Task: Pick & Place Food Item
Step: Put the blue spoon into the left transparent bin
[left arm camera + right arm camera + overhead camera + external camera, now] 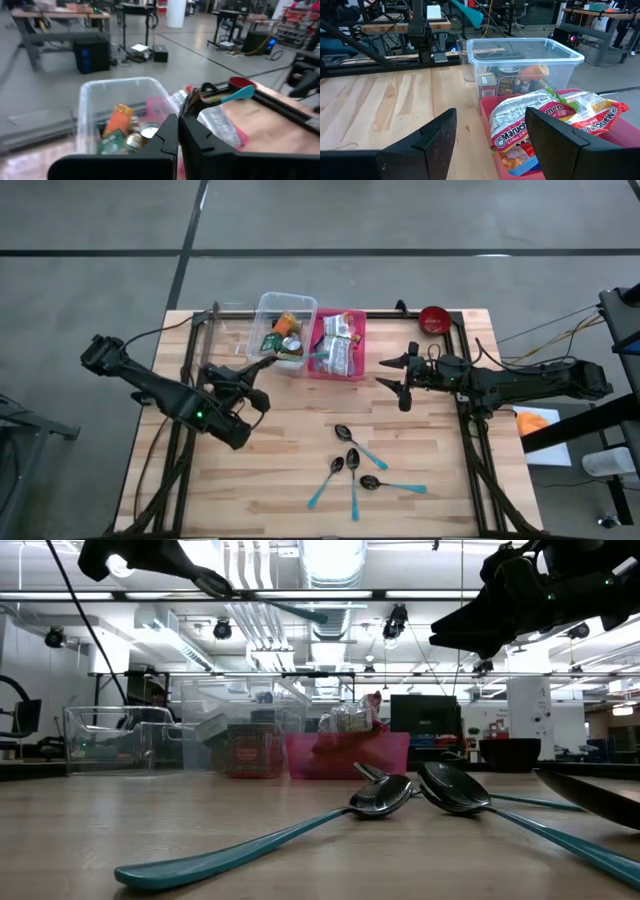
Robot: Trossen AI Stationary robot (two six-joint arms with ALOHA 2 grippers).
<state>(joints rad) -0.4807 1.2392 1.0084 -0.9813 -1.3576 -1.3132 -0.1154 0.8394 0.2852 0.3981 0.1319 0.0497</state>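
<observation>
We see the left gripper [268, 362] clamped on a teal spoon [231, 94], raised at the clear bin's [268, 308] seven o'clock. Ramen packets [555, 117] sit in the pink bin [358, 325]; at its three o'clock, the right gripper [393, 374] hangs open, empty.

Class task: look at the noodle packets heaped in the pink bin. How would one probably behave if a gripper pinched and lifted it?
The noodle packets have crinkled plastic wrappers, so one would probably feel light and give under the fingers. The glossy film may be slippery. They lie loosely heaped in the pink bin, so lifting one could shift its neighbours.
</observation>
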